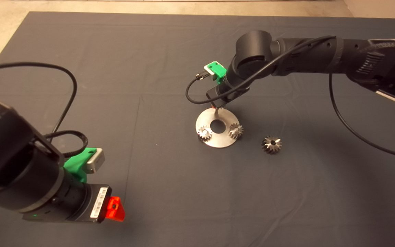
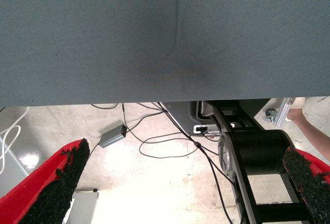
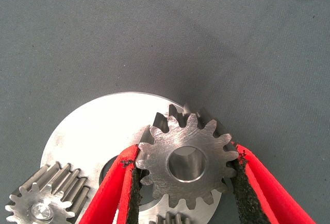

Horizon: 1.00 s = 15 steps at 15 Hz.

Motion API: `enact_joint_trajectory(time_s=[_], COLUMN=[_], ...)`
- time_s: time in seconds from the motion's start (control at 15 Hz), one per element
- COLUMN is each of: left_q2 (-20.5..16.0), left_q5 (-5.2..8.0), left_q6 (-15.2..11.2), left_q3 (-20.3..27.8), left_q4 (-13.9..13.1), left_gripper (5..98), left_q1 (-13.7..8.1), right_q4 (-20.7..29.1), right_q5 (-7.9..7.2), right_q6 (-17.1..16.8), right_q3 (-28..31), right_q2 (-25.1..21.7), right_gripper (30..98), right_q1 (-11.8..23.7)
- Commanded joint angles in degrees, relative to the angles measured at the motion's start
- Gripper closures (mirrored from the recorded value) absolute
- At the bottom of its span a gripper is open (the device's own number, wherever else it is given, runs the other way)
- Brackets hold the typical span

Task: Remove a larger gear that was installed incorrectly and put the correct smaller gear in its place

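Note:
My right gripper (image 3: 185, 152) is shut on the smaller gear (image 3: 188, 163), a straight-toothed steel gear with a round centre hole, held flat between both black pads. It sits over the far rim of the round steel plate (image 3: 87, 131). In the head view the right gripper (image 1: 217, 109) stands at the plate's (image 1: 218, 140) far edge, and the wrist hides the held gear. The larger gear (image 1: 271, 144), with flared shiny teeth, lies on the mat to the right of the plate, away from both grippers. At the lower left, my left gripper (image 1: 115, 208) waits open.
Two small shiny gears (image 1: 204, 132) (image 1: 235, 130) stand on the plate on either side of its centre hole. The left wrist view shows the mat's edge (image 2: 154, 100), cables on the floor (image 2: 170, 147) and a person's arm (image 2: 315, 131).

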Motion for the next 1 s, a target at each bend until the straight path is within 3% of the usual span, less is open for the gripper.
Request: enact_joint_trajectory(time_s=[0.0, 0.93], left_q2=[-0.1, -0.1], left_q5=[3.01, 3.01], left_q6=[-0.4, -0.4], left_q3=[0.8, 0.8], left_q4=[-0.7, -0.7], left_gripper=[6.1, 6.1], left_q1=[-0.5, -0.5], right_q4=[1.1, 1.0], right_q5=[0.04, 0.57], right_q6=[0.1, -0.1], right_q3=[0.8, -1.0], right_q2=[0.3, 0.9], right_gripper=[89.2, 89.2], right_q1=[1.4, 1.1])
